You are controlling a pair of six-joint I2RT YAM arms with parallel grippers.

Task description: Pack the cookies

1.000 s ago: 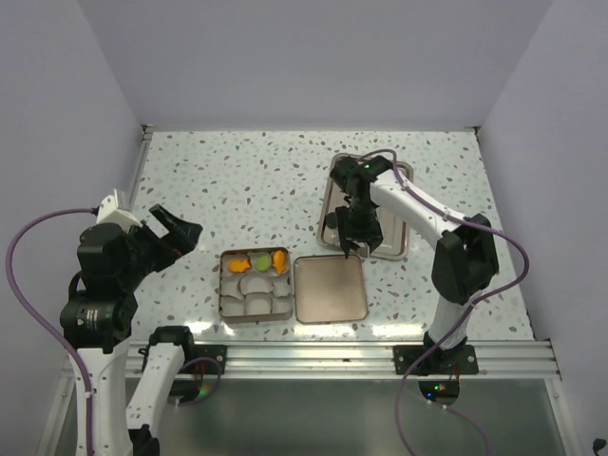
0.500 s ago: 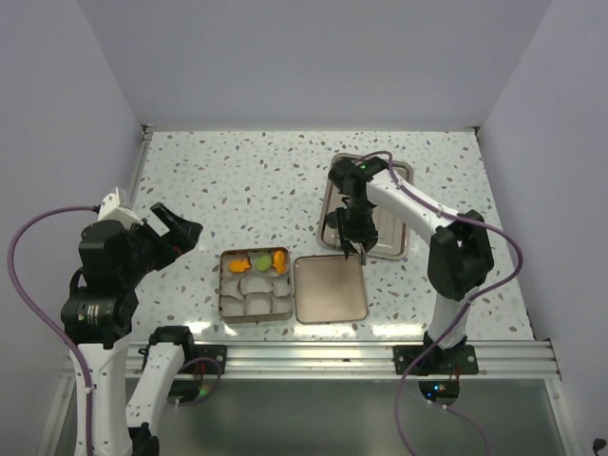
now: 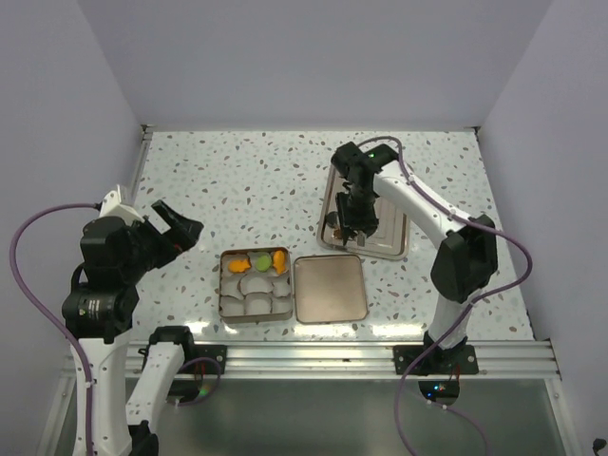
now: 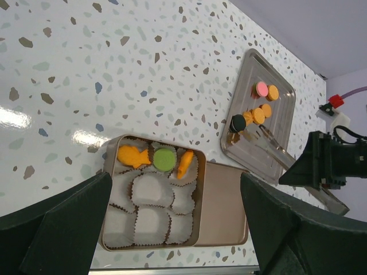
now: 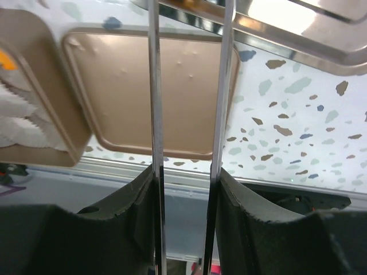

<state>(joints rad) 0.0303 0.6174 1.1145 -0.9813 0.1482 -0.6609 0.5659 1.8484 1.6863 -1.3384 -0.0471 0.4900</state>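
The right gripper (image 5: 186, 186) clasps metal tongs (image 5: 153, 114), the blades partly squeezed. Their tips are out of view, so I cannot tell what they hold. The cookies (image 4: 259, 114) lie on the steel tray (image 4: 250, 54), with three more in the tin (image 4: 109, 200). They are probably light, stiff and crumbly, so pinch gently across the edges. They are small, mostly round and orange, with one pink, one black and one green. The left gripper (image 3: 176, 226) hangs wide open, empty.

The flat tabletop (image 4: 114, 57) is white with grey, brown and blue flecks. The rectangular metal tray (image 4: 258, 69) is silver, the square tin (image 4: 110, 172) bronze, its pleated paper cups (image 4: 152, 189) white. The small round cookies (image 4: 258, 115) are orange, pink, green and black.
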